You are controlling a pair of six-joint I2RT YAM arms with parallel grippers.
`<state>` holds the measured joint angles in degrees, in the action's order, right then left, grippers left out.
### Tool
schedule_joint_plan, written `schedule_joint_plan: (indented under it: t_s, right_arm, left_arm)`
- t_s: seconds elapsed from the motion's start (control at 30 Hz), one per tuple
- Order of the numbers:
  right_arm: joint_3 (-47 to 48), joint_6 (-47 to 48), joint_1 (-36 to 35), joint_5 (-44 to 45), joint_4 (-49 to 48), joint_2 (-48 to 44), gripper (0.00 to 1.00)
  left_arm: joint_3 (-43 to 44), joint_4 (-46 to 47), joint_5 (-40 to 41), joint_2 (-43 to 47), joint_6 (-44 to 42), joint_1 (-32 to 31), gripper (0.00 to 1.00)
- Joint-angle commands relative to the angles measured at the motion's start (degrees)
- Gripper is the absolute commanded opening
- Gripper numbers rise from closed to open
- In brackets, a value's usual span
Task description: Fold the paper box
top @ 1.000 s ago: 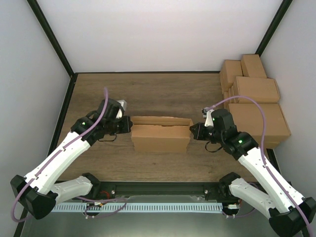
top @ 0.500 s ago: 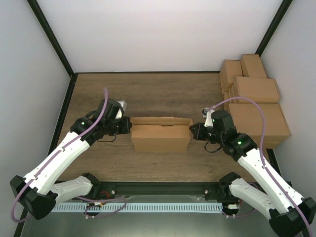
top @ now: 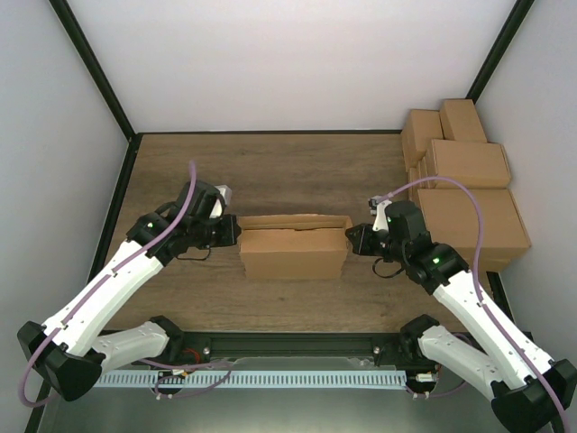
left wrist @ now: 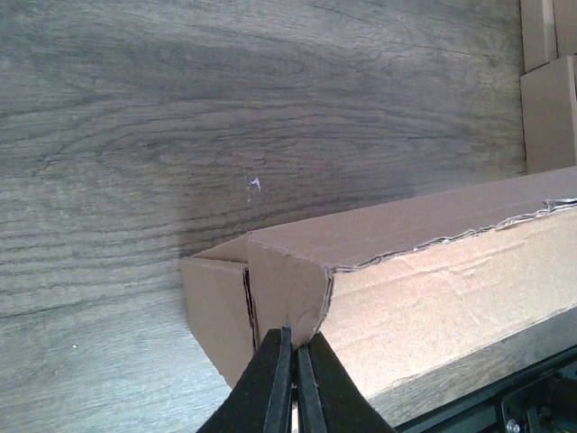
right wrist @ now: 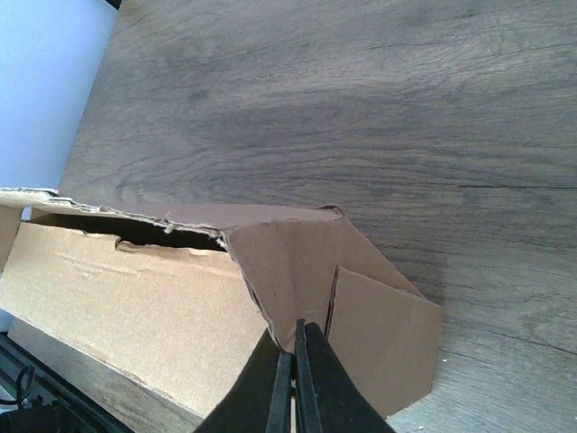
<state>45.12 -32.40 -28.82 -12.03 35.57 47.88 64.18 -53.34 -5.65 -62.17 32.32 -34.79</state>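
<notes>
The left gripper [left wrist: 291, 340] and right gripper [right wrist: 293, 332], both closed and empty, are touching the box [top: 293, 253] ends just ahead of them.

Paper box [top: 293, 255] not shifted, right claw [top: 351, 237] still at its end

The left arm [top: 108, 289] and the right arm [top: 469, 307] are clad in white shells along the links, with black housings at the joints and black bases. A small green light [top: 150, 224] is lit on each forearm. A lilac cable [top: 195, 185] is looped from each wrist down the arm. The left gripper [left wrist: 295, 341] and right gripper [right wrist: 293, 330] are formed of slim matte black fingers tapered to narrow tips
</notes>
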Motion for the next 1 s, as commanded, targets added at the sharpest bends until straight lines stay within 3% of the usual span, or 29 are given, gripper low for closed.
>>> schedule_joint_plan:
  t_s: [0.0,0.7,0.97]
  right_arm:
    - [-2.98,-0.81,-0.80,-1.41,10.13,2.03,0.01]
    - [-2.64,-2.67,-4.28,2.23,12.79,1.95,0.01]
    - [-4.03,-9.11,-13.45,7.26,15.07,1.85,0.01]
  left_arm:
    - [-0.79,-3.66,-2.88,-0.44,-0.38,-0.55,0.04]
    - [-5.21,-2.33,1.58,-0.25,3.10,-5.72,0.04]
    - [-6.79,-1.59,2.07,1.05,4.13,-6.39,0.04]
